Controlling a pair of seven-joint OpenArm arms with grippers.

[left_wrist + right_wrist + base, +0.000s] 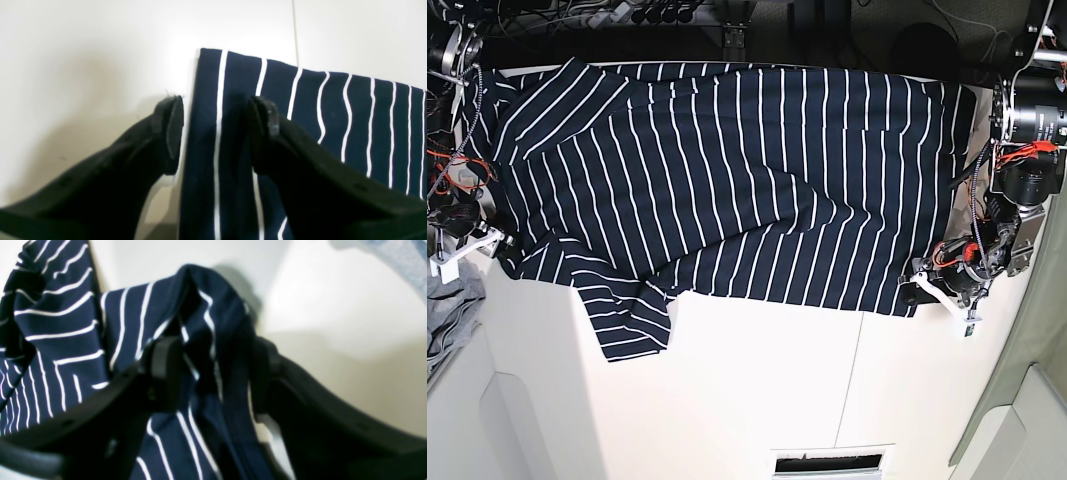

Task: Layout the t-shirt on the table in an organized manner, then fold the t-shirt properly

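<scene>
Your left gripper (215, 133) is spreading over the t-shirt (727, 170) corner (white tabletop (757, 400) beneath), while your right gripper (213, 373) is straddling bunched fabric, jaws apart.

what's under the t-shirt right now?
Only the white table shows, bare around the t-shirt along its near edge. The shirt lies spread across the far part of the table, and whatever is beneath the fabric is covered; nothing bulges that I can tell.
</scene>
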